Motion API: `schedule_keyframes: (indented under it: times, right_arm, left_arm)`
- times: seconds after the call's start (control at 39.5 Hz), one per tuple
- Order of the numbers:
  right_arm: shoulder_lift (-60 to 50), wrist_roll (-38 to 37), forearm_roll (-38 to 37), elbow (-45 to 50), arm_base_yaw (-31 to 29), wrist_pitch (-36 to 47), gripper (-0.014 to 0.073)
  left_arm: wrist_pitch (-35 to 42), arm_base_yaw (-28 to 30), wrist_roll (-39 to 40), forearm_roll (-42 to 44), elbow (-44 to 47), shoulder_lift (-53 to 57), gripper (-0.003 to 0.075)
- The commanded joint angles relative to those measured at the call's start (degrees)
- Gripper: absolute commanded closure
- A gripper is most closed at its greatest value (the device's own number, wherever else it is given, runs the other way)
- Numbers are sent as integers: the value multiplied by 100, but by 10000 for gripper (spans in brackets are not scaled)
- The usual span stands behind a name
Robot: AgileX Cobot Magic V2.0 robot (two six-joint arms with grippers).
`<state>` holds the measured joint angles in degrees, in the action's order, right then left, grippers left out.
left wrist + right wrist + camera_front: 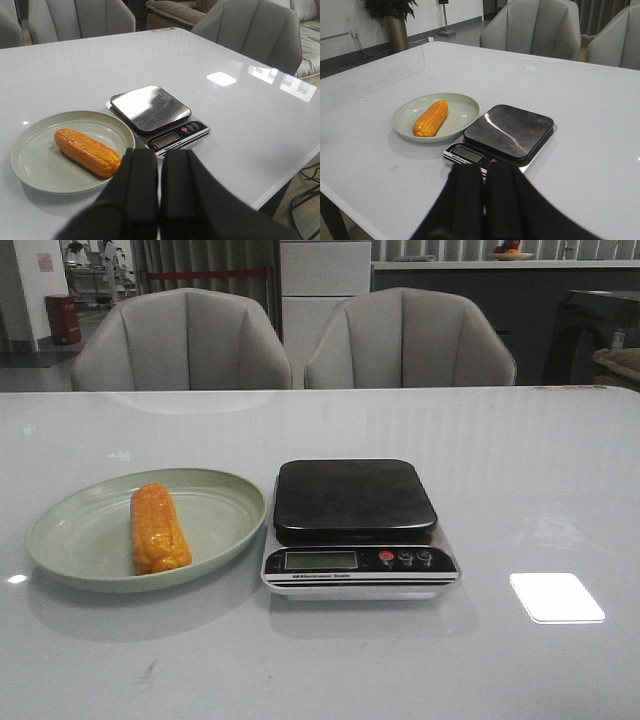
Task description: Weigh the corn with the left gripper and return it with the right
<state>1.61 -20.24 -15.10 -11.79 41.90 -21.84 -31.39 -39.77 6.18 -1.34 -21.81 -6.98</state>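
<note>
A: What's there to count?
B: One corn [159, 529] lying in one green plate [70, 540], one scale [355, 530] just beside it, two chairs [182, 340] behind.
A: And the claws?
B: The left gripper [159, 200] and the right gripper [484, 200] each have fingers pressed together, holding nothing.

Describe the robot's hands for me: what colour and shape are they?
Only the wrist views show them. The left hand ends in two broad, matte black fingers with rounded tops, side by side with a thin seam between them. The right hand looks the same: two thick black fingers, plain, with no markings showing. No arm sections appear in these pictures, and the front view shows no arm at all.
</note>
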Motion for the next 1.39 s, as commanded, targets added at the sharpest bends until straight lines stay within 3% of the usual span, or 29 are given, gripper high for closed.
schedule_keyframes:
  times: [0.0,0.56,0.66,0.91,1.27,1.37]
  right_arm:
    - [62,63,-146,-154,-33,392,448]
    - [62,63,-146,-154,-33,392,448]
    - [62,63,-146,-154,-33,392,448]
    - [62,63,-146,-154,-33,392,448]
    - [62,63,-146,-154,-33,392,448]
    - [62,63,-146,-154,-33,392,448]
  left_arm:
    - [455,-12,0,-13,-164,-76,607]
    - [519,87,0,134,213,-76,607]
    - [821,473,0,134,439,-76,607]
    - [2477,1989,0,134,1291,-52,607]
    - [3015,3716,0,134,2247,844,607]
    - [3210,3968,0,134,2406,856,607]
